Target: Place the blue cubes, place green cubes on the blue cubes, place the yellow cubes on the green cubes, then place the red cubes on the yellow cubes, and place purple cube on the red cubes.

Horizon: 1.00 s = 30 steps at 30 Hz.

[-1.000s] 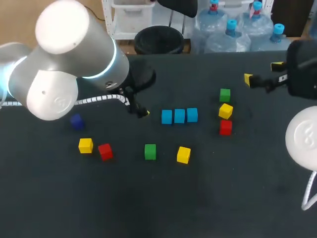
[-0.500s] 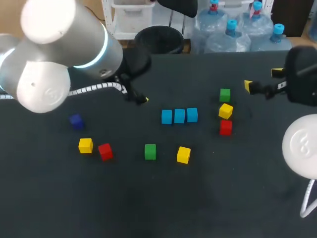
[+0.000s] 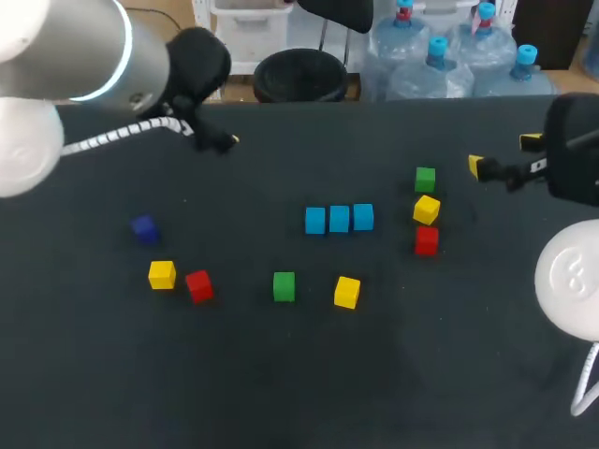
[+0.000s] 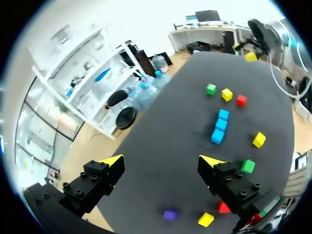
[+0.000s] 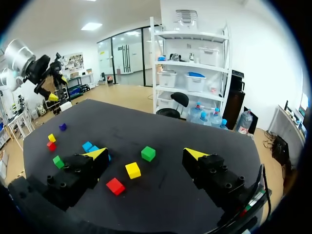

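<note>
A: What are the fingers doing?

B: The left fingers (image 4: pixel 113 161) are spread wide with nothing between them. In the head view they hang near the far edge of the table (image 3: pixel 281 383), at the upper left. The right fingers (image 5: pixel 194 153) are spread and empty too, at the right edge of that view.

A: And the cubes?

B: Three blue cubes (image 3: pixel 339 219) sit in a row just beside one another at the centre. One green cube (image 3: pixel 425 179) lies to their upper right, with a yellow cube (image 3: pixel 426 209) just below it and a red cube (image 3: pixel 426 240) below that. A second green cube (image 3: pixel 284 286) lies lower centre, apart from the rest. The purple cube (image 3: pixel 143 227) is off at the left.

A: So the greens go next?

B: I'd judge so, since nothing is stacked yet. The right fingers are nearest the upper green cube. Come straight down and straddle it on the two faces that don't look toward the yellow neighbour, so that one isn't knocked. Pinch low and square, lift clear, then lower it flat onto the blue row without nudging the row out of line. Let go only once it rests.
</note>
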Available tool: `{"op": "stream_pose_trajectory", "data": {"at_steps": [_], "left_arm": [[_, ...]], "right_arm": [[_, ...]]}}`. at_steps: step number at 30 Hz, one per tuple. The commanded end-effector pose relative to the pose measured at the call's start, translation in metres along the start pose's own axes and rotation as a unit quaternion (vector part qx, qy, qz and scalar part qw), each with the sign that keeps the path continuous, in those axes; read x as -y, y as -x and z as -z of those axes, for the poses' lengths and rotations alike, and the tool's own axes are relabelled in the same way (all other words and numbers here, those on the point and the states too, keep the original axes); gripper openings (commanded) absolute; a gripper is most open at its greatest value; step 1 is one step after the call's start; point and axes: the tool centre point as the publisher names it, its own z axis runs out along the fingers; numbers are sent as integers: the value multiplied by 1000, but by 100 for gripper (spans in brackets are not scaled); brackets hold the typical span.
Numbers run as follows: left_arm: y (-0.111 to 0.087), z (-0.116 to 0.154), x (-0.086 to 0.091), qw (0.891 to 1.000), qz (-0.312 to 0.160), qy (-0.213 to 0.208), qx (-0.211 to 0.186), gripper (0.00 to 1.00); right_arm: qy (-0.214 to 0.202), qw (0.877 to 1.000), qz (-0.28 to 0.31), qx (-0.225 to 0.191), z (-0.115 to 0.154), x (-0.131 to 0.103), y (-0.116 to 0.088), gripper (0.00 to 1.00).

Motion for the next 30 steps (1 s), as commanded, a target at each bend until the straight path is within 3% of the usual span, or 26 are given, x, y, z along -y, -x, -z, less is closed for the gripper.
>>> {"op": "stream_pose_trajectory", "data": {"at_steps": [1, 3, 19, 30], "left_arm": [[-10, 21, -2, 1000, 9, 21, 5, 100], [-11, 19, -1, 1000, 16, 14, -9, 100], [-11, 19, -1, 1000, 16, 14, -9, 100], [-11, 19, -1, 1000, 16, 14, -9, 100]], "right_arm": [[2, 1000, 0, 1, -2, 0, -2, 100], [2, 1000, 4, -3, -3, 0, -2, 100], [9, 1000, 2, -18, -6, 2, -4, 100], [31, 998, 24, -43, -10, -11, 59, 100]]}}
